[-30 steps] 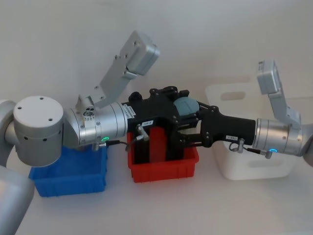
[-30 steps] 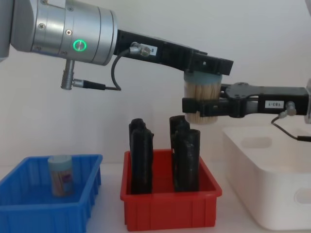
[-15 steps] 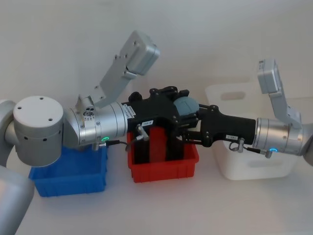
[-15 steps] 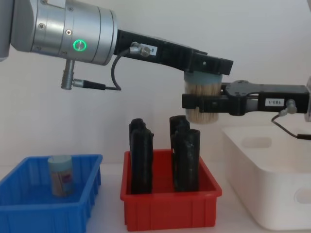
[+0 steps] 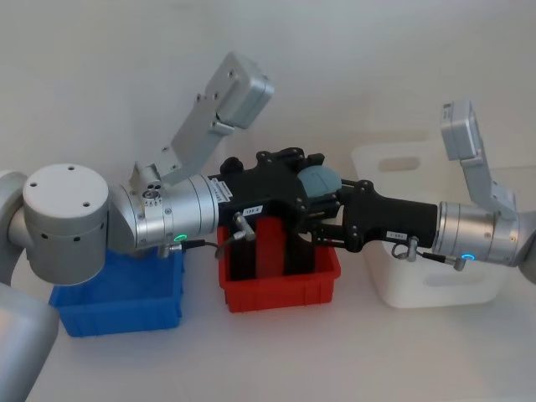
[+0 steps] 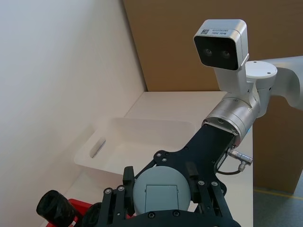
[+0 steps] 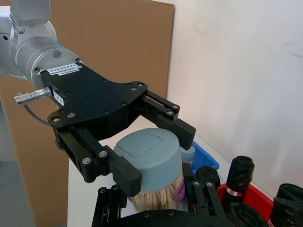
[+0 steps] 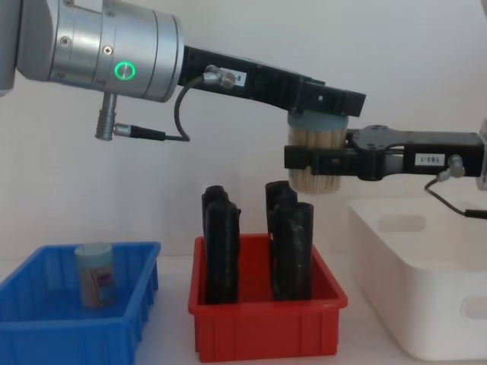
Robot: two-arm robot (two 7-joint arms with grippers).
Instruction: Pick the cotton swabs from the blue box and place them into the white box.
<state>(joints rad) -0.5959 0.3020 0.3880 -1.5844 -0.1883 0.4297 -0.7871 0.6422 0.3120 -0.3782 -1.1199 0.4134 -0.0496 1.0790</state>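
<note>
Pale wall behind a white desk point(image 5: 293, 360) carrying three bins in a row: a low, rectangular, bright blue box point(image 8: 68, 338) at the robot's left, a red plastic bin point(image 8: 266, 331) of tall black cylinders point(image 8: 293, 251) in the middle, a large white box point(image 8: 426, 304) with rounded corners at the right; high above the red bin, a small clear tub of cotton swabs point(image 8: 312, 182) with a pale blue cap hangs between both arms; the left gripper point(image 8: 319, 115) has its fingers closed on the cap; the right gripper point(image 8: 312, 160) has its fingers closed round the clear body; a second tub point(image 8: 96, 275) stands upright in the blue box; this looks like a mid-air handover; next, the left fingers should let go so the right arm can carry the tub over the white box.
</note>
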